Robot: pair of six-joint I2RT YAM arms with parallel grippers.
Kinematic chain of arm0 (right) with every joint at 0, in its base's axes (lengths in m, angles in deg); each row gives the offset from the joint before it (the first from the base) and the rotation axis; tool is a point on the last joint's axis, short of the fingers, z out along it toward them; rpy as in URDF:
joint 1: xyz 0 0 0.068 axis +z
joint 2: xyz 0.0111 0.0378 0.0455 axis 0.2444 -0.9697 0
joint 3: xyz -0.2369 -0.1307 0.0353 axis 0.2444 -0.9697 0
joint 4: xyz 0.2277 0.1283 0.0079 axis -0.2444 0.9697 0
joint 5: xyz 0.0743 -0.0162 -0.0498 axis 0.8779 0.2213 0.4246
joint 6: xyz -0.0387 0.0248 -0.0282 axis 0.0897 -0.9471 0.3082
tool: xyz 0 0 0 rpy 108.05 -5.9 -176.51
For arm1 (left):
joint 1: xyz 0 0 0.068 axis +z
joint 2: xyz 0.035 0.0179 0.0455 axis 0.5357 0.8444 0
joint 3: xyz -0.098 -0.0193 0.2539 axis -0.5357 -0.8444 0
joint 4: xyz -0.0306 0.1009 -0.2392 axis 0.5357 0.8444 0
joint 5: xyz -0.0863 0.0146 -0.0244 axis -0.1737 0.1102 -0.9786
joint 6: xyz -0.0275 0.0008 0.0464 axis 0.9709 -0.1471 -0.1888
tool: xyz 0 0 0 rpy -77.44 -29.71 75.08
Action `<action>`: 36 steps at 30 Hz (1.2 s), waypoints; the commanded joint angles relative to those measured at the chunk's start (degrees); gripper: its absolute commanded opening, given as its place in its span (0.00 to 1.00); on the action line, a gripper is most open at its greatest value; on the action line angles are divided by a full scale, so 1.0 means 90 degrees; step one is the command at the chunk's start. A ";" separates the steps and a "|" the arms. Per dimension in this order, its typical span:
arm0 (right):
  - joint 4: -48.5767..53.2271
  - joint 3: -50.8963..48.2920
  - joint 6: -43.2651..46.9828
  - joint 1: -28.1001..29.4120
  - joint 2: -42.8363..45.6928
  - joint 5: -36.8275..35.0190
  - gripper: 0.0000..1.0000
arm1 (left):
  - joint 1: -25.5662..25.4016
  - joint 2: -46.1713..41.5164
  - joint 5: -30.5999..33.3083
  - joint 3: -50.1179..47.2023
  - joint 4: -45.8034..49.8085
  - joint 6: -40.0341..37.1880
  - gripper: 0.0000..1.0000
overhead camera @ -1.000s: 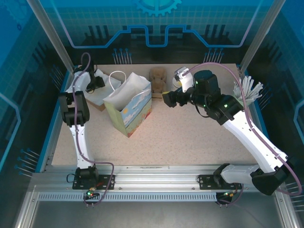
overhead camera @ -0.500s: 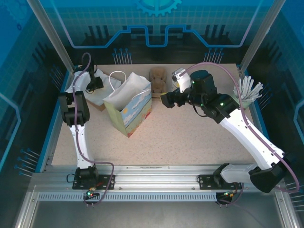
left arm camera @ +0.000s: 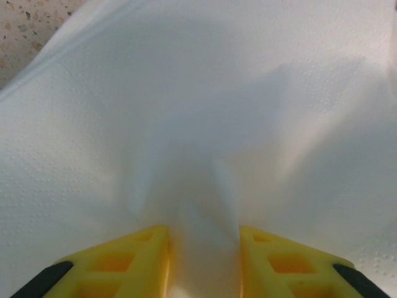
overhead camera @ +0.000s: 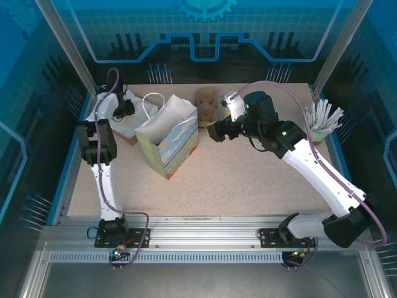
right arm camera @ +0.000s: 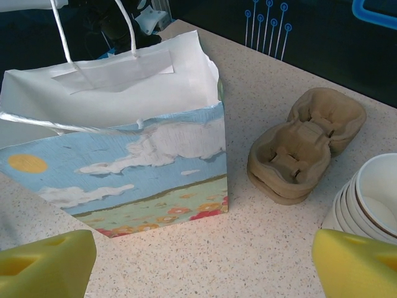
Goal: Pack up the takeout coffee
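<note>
A: What is the left gripper [left arm camera: 203,236] doing?
B: Its narrow fingers are pinching a white napkin [left arm camera: 205,93]. The right gripper [right arm camera: 198,251] is hovering wide open at the lower frame edge, facing the gift bag [right arm camera: 124,167].
A: And the takeout coffee?
B: I cannot tell where it is.

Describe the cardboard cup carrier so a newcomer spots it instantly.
Find the landscape-printed paper bag standing mid-table. Right of it, toward the back edge, lies the cup carrier. It is brown, lobed moulded pulp; the stacked cups next to it are white.
</note>
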 commanded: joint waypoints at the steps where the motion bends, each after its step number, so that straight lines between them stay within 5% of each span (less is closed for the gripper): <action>1: -0.0088 -0.0001 -0.0082 -0.0067 -0.0053 0.0111 0.91 | -0.0038 -0.0374 0.0041 0.0097 0.0189 -0.0182 0.34; 19: -0.0019 0.0029 -0.0068 -0.0085 -0.0116 0.0135 0.91 | -0.0030 -0.0813 0.0294 0.0002 0.0142 -0.0328 0.09; 23: 0.0000 0.0034 -0.0056 -0.0077 -0.0071 0.0120 0.91 | -0.0012 -0.1212 0.0381 -0.0029 0.0120 -0.0317 0.00; 36: 0.0030 0.0218 -0.0049 -0.0081 0.0013 0.0233 0.91 | 0.0046 -0.3674 0.0347 -0.0829 -0.0448 0.0071 0.00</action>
